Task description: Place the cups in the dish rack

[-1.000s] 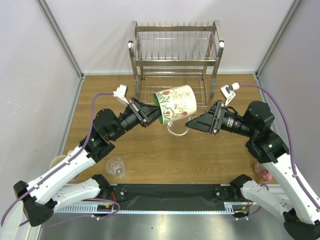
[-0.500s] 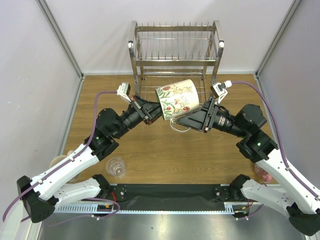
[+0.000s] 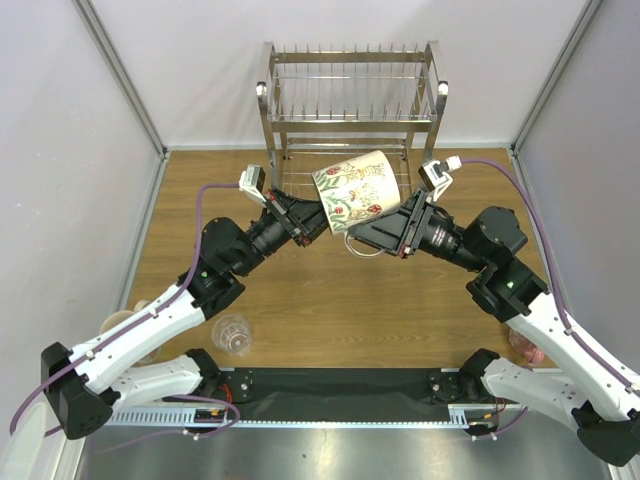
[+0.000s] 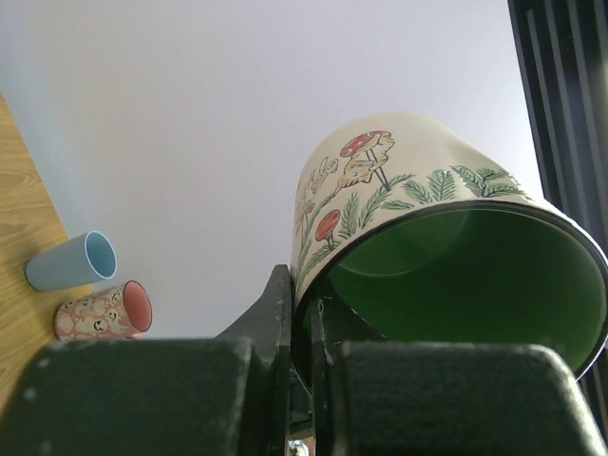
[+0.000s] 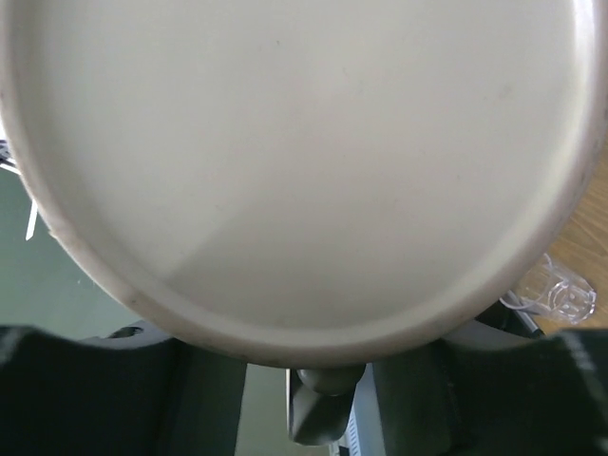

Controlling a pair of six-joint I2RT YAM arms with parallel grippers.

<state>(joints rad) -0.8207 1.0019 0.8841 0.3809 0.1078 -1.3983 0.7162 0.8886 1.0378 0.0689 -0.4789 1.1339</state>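
Observation:
The cream mug with green inside [image 3: 352, 190] hangs tilted in the air just in front of the dish rack [image 3: 350, 95]. My left gripper [image 3: 318, 218] is shut on its rim, one finger inside and one outside; the left wrist view shows this grip [image 4: 302, 323] and the mug [image 4: 399, 190]. My right gripper [image 3: 364, 235] is open at the mug's base and handle. In the right wrist view the mug's base [image 5: 304, 142] fills the frame, with my fingers [image 5: 95, 380] spread below it. The blue cup [image 4: 71, 261] and pink mug [image 4: 103, 311] stand side by side on the table.
The clear glass tumbler [image 3: 232, 333] lies near the left arm's base and also shows in the right wrist view [image 5: 556, 285]. The taller cream mug [image 3: 115, 325] sits at the left edge. The pink mug [image 3: 525, 345] is by the right arm. White walls enclose the table.
Both arms have moved toward the rack with the mug between them. The mug has risen and tilted more. My right gripper has closed in on the mug's base.

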